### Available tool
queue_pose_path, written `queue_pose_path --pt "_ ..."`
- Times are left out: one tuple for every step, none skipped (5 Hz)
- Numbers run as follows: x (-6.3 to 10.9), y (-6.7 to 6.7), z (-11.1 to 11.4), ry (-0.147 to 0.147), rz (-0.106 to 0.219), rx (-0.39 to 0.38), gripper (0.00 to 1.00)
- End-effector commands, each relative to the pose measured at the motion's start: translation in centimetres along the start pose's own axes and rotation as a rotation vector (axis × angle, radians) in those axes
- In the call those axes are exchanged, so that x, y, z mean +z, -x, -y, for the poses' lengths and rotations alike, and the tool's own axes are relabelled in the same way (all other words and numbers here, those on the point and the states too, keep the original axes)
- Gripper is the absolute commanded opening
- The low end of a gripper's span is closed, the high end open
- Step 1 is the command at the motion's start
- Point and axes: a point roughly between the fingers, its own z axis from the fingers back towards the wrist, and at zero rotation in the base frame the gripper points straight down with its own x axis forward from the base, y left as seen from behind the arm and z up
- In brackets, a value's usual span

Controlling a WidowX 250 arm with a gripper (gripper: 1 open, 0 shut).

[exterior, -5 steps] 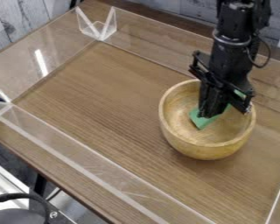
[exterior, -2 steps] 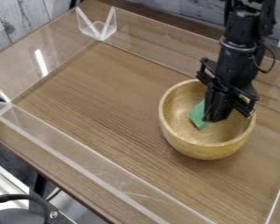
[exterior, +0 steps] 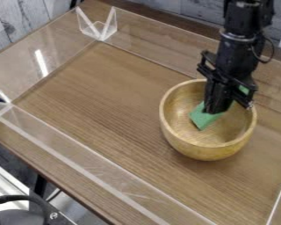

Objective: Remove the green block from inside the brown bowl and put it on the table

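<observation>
- Resting on the table (exterior: 90,92), the brown bowl (exterior: 209,145) is occupying the right-hand part of the view, its opening facing upward and its pale wooden interior showing.
- The green block (exterior: 204,116) is lying inside the bowl, toward the far part of the interior; its upper end is reaching close to the gripper.
- The black gripper (exterior: 212,102) is pointing down into the bowl at its far side, its fingertips ending beside the block. The jaws are standing shut; whether they are pinching the block cannot be told.
- The dark robot arm (exterior: 241,35) is extending from the top right of the view down to the gripper, with cables looping beside it.
- Low clear acrylic walls (exterior: 78,151) are edging the tabletop.
- A clear angular piece (exterior: 97,25) is standing at the far left of the table, well apart from the bowl.
</observation>
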Motion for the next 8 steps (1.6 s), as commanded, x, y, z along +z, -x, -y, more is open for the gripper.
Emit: queue_pose_path --pt "2.6 -1.1 -0.8 -0.038 0.09 0.027 0.0" --pt "3.2 -1.8 -1.2 -0.049 0.119 0.052 0.0" --pt "3.7 -1.8 -2.5 -0.054 0.137 0.048 0.0" --pt "4.3 -1.7 -4.8 -0.059 0.158 0.056 0.0" --pt "3.1 -2.5 -5.5 -0.07 0.167 0.068 0.0" --pt "1.8 -3.1 -5.7 -0.076 0.168 0.071 0.0" --pt "1.5 -3.3 -6.0 -0.093 0.159 0.067 0.0" --pt "1.0 -2.7 -5.0 -0.106 0.139 0.041 0.0"
